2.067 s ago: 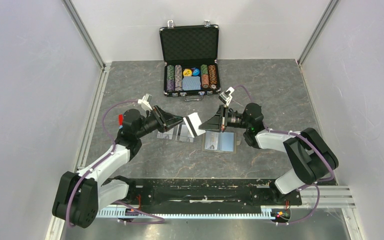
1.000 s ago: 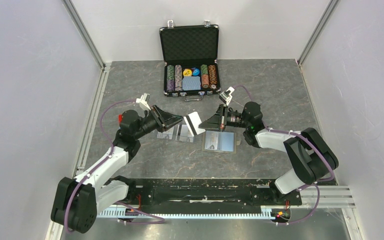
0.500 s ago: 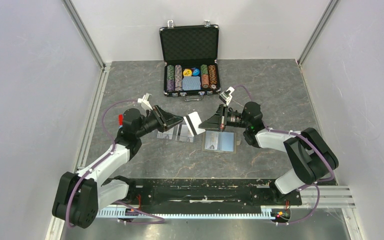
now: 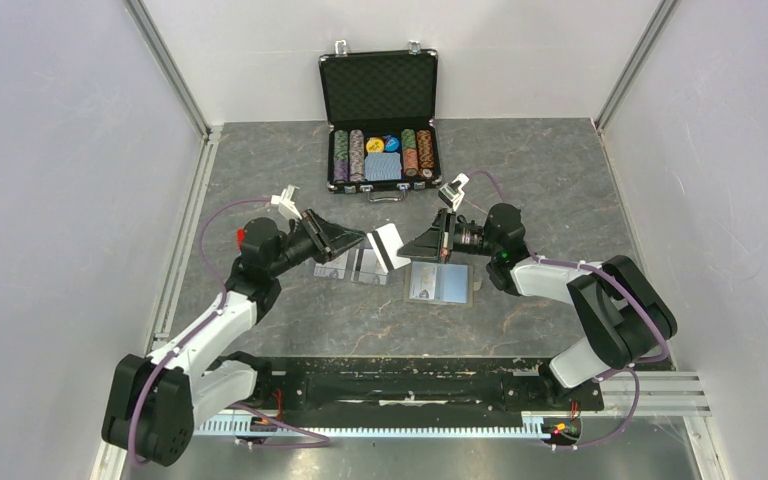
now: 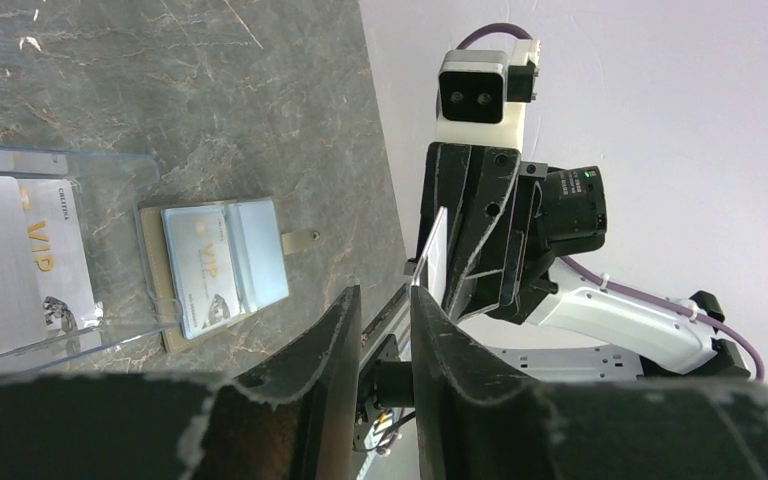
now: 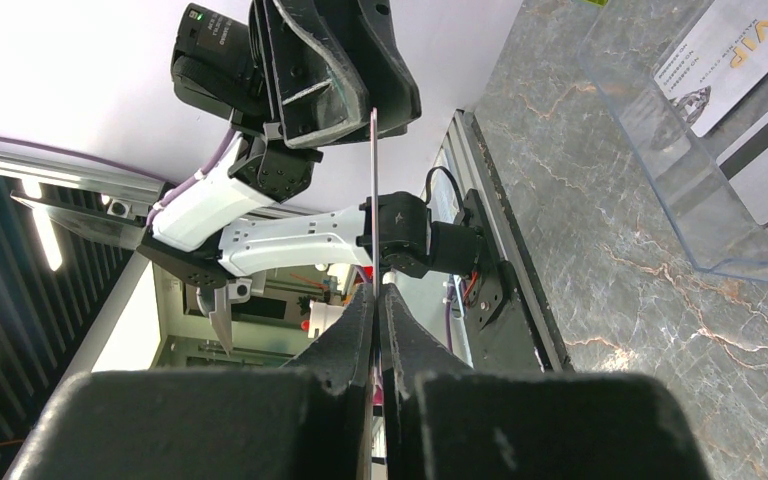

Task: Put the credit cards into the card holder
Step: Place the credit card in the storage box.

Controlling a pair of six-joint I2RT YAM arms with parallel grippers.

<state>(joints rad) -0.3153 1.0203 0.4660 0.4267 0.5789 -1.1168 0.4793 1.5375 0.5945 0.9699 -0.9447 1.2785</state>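
Note:
One whitish credit card (image 4: 388,247) with a dark stripe hangs in the air between the two grippers. My right gripper (image 4: 407,247) is shut on it. The right wrist view shows the card (image 6: 373,190) edge-on, rising from the right gripper (image 6: 376,290). My left gripper (image 4: 365,238) is open, and the card's edge (image 5: 432,245) sits just beyond the left gripper (image 5: 385,292), not between its fingers. The taupe card holder (image 4: 440,285) lies open on the table below. A second credit card (image 5: 198,270) lies on the light blue lining of the card holder (image 5: 255,255).
Clear plastic sleeves (image 4: 355,265) holding white VIP cards stand on the table under the left gripper, left of the holder. A black poker-chip case (image 4: 380,130) stands open at the back. Side walls close in the table left and right.
The left arm has swayed slightly at its elbow and shoulder. The card, both grippers and the holder stay where they were.

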